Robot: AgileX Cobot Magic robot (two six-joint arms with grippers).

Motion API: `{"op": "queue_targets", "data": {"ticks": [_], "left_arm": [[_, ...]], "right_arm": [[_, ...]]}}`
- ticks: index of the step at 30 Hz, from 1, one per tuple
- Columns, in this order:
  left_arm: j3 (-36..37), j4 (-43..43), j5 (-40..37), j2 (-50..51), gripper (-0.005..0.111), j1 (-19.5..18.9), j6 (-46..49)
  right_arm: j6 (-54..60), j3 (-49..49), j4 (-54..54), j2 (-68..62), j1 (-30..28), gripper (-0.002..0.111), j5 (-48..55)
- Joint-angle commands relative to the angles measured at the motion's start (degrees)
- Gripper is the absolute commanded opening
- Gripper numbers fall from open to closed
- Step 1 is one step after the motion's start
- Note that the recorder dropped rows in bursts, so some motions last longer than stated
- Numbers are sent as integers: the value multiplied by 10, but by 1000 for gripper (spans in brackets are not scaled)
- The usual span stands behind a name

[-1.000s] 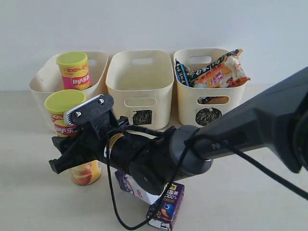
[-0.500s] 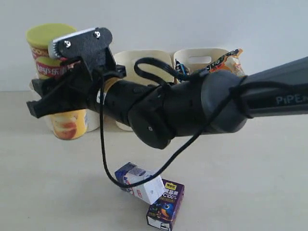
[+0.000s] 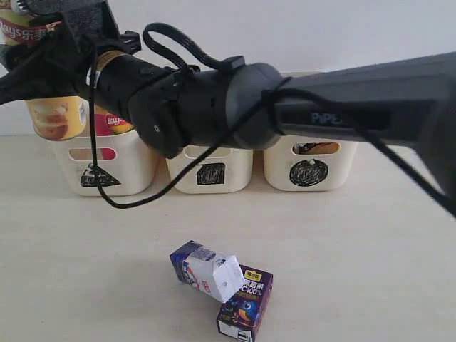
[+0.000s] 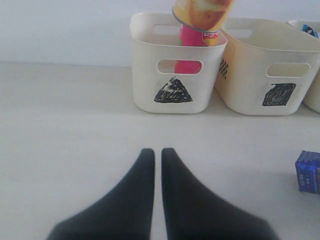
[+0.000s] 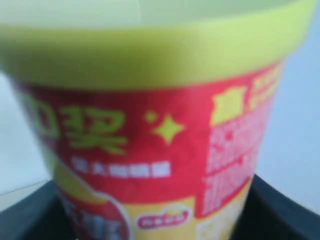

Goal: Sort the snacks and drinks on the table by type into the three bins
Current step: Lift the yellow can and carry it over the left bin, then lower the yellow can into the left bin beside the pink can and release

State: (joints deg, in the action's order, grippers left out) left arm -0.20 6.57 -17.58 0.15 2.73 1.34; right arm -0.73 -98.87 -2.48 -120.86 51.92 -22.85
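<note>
My right gripper (image 3: 32,68) is shut on the yellow Lay's can (image 3: 55,117), which hangs over the triangle bin (image 3: 135,167) at the far left. The can (image 5: 150,150) fills the right wrist view. It also shows from below (image 4: 202,12) in the left wrist view, above the pink-red can (image 4: 192,37) standing in that bin (image 4: 150,75). The square bin (image 3: 210,171) and circle bin (image 3: 310,167) stand to its right. The purple-and-white carton (image 3: 206,274) leans on the parrot juice box (image 3: 246,303) at the front. The foil bags are hidden by the arm. My left gripper (image 4: 157,152) is shut and holds nothing.
The right arm (image 3: 320,114) stretches across the whole row of bins from the right, covering their tops. Bare tabletop (image 3: 370,249) lies between the bins and the cartons. A blue carton corner (image 4: 307,170) shows at the edge of the left wrist view.
The right arm has lifted the yellow can from the table and carried it up and back to the left, over the triangle bin. The cartons have not moved.
</note>
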Motion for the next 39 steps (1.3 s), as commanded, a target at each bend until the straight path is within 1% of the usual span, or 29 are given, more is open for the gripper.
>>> {"op": "queue_targets", "data": {"ticks": [1,5,9,12,18,22,24,26,28,30,33,35,37,39], "left_arm": [[2,3,6,-2,4,-2,-5],[2,3,6,-2,4,-2,-5],[2,3,6,-2,4,-2,-5],[2,3,6,-2,4,-2,-5],[2,3,6,-2,4,-2,-5],[2,3,6,-2,4,-2,-5],[2,3,6,-2,4,-2,-5],[2,3,6,-2,4,-2,-5],[2,3,6,-2,4,-2,-5],[2,3,6,-2,4,-2,-5],[2,3,6,-2,4,-2,-5],[2,3,6,-2,4,-2,-5],[2,3,6,-2,4,-2,-5],[2,3,6,-2,4,-2,-5]], "right_arm": [[41,-96,-2,-58,-5,0,15],[38,-191,-2,-120,-22,0,17],[33,-261,-2,-175,-38,0,24],[7,-307,-2,-206,-51,0,31],[4,-366,-3,-250,-60,0,30],[13,-389,-6,-272,-62,0,34],[29,-391,-8,-277,-62,2,37],[48,-391,-8,-278,-62,10,43],[56,-391,-8,-278,-62,22,47],[58,-391,-8,-278,-62,37,47],[58,-391,-8,-278,-62,56,47],[58,-391,-8,-278,-62,66,47],[58,-391,-8,-278,-62,72,47],[58,-391,-8,-278,-62,73,47]]}}
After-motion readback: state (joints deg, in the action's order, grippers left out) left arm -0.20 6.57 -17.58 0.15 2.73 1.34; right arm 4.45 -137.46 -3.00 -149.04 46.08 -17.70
